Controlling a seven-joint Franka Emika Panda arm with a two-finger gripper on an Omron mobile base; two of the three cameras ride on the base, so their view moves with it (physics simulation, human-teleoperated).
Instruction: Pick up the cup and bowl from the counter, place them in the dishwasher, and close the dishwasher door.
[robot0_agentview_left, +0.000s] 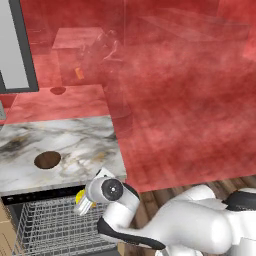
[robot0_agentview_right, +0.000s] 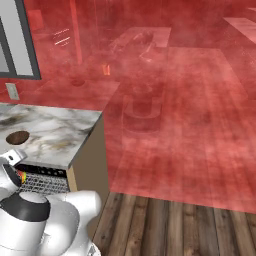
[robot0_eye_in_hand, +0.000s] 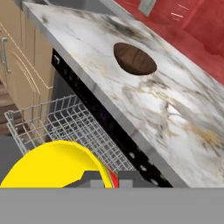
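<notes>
Tool (robot0_agentview_left: 84, 204) closed on cup (robot0_eye_in_hand: 57, 164), over dishwasher (robot0_agentview_left: 50, 225) rack. Bowl (robot0_agentview_left: 47, 160) on surface (robot0_agentview_left: 80, 145) at ten o'clock, unloaded. Door closing outstanding.

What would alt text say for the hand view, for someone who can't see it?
A yellow cup sits close to the camera, above the wire rack of the open dishwasher. Beyond it runs a marble counter with a brown bowl on it.

1. The white arm bends low and reaches left, its wrist turned downward near the counter's front edge.
2. The gripper (robot0_agentview_left: 84, 204) hangs there, its fingers clamped on the yellow cup (robot0_eye_in_hand: 54, 165).
</notes>
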